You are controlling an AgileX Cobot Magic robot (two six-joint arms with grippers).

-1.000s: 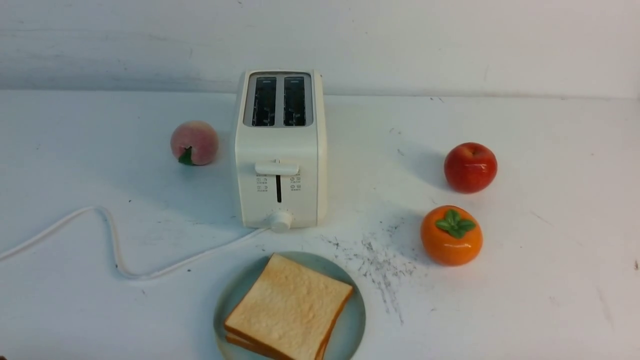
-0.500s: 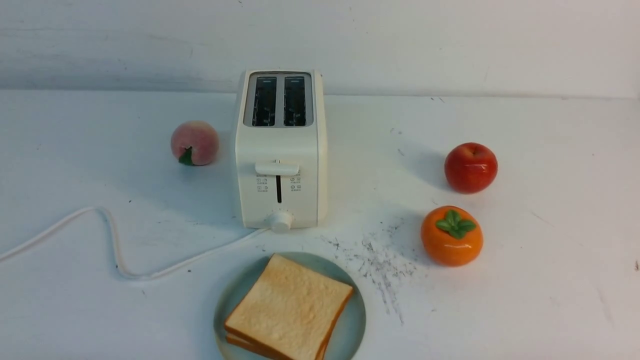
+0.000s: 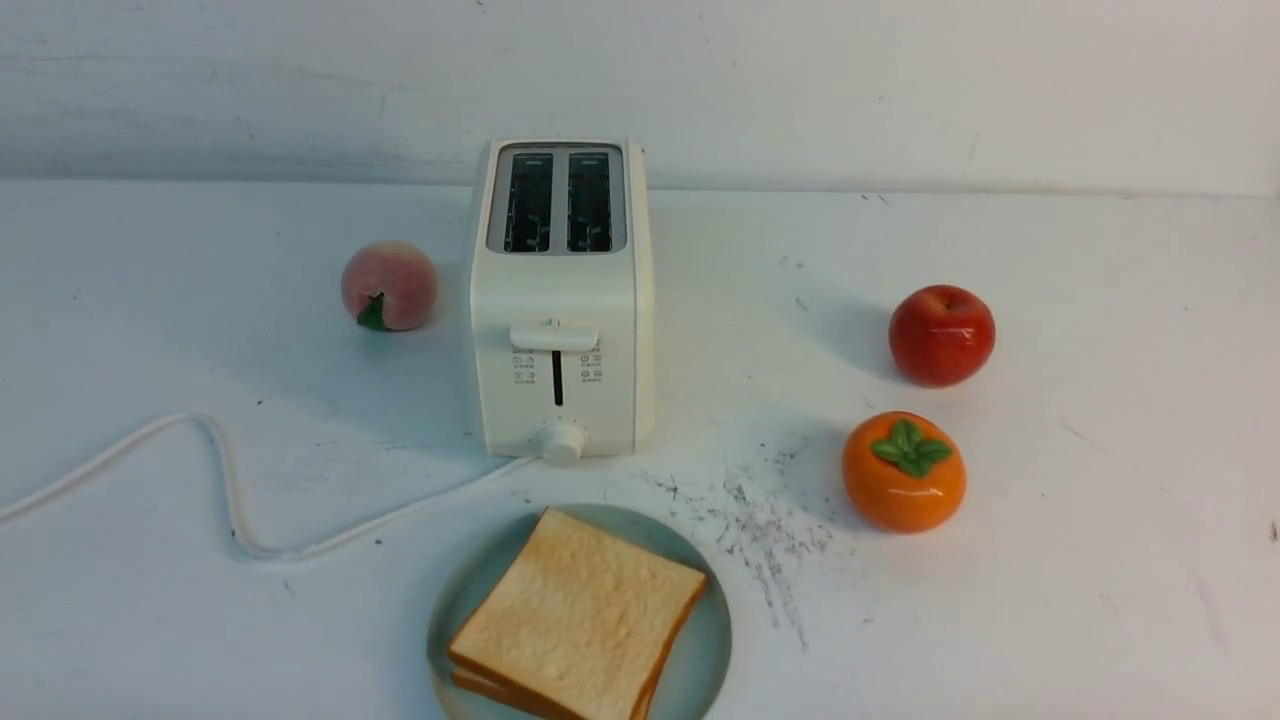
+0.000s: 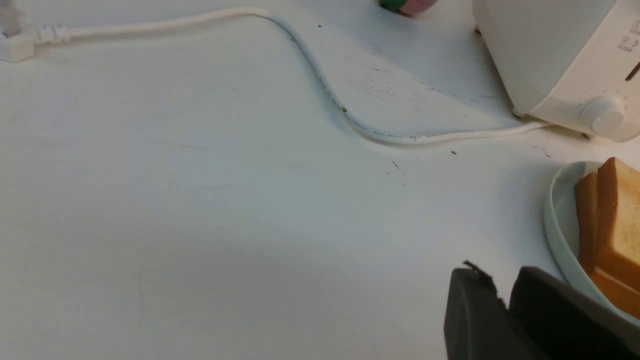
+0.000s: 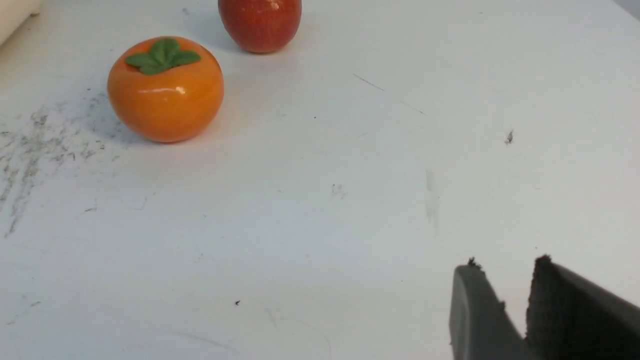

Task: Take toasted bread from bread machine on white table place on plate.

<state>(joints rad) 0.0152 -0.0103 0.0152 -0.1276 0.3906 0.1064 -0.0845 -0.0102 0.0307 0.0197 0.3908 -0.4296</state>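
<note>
The bread machine [image 3: 560, 300] stands on the white table [image 3: 1100, 560] with both top slots dark and empty. In front of it, the plate [image 3: 705, 645] carries two slices of toasted bread [image 3: 578, 620] stacked flat. Neither arm shows in the front view. In the left wrist view, my left gripper [image 4: 497, 272] hovers over bare table beside the plate [image 4: 555, 225] and the toasted bread [image 4: 617, 210], its jaws parted by a narrow gap with nothing between. My right gripper [image 5: 506, 264] is over bare table, slightly open and empty.
A peach [image 3: 388, 285] lies left of the bread machine. A red apple [image 3: 941, 335] and an orange persimmon [image 3: 903, 470] sit to the right. The white cord [image 3: 230, 500] loops across the left of the table to a plug [image 4: 15, 45].
</note>
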